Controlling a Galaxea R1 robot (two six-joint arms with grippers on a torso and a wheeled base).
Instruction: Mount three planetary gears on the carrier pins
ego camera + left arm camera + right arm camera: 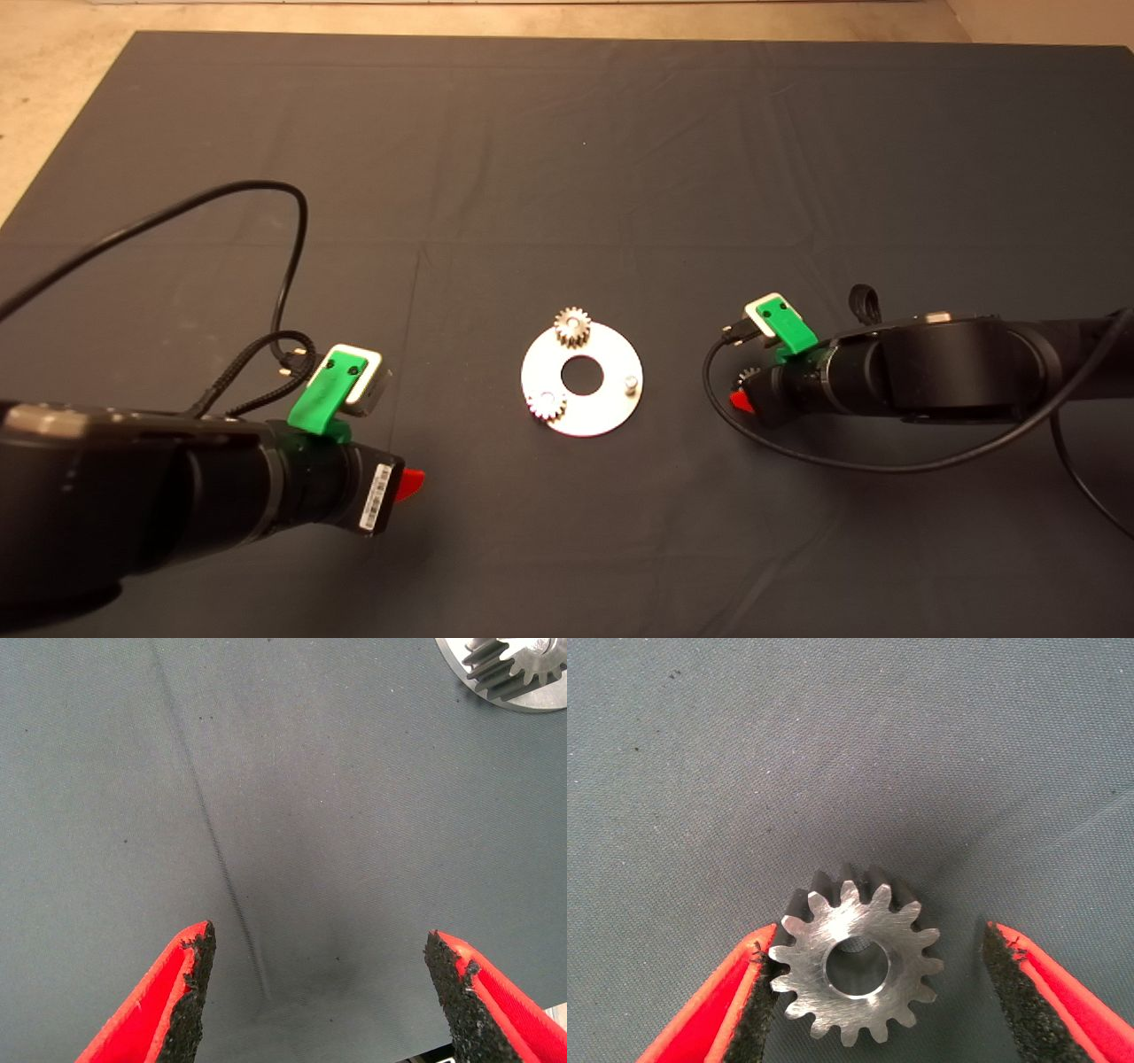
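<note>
The round silver plate (611, 354) lies mid-mat. Two planetary gears sit on its pins, one at the far side (573, 326) and one at the near left (547, 405). The third pin (631, 384) stands bare at the right. The third gear (749, 376) lies flat on the mat to the right of the plate. My right gripper (742, 400) is low over it and open. In the right wrist view the gear (855, 964) lies between the fingers, one pad (757, 992) at its teeth. My left gripper (409, 483) is open and empty, left of the plate.
Black cables (283, 266) (886, 465) loop over the mat behind my left arm and in front of my right arm. In the left wrist view the plate's edge (532, 704) with a gear (518, 669) shows beyond bare mat.
</note>
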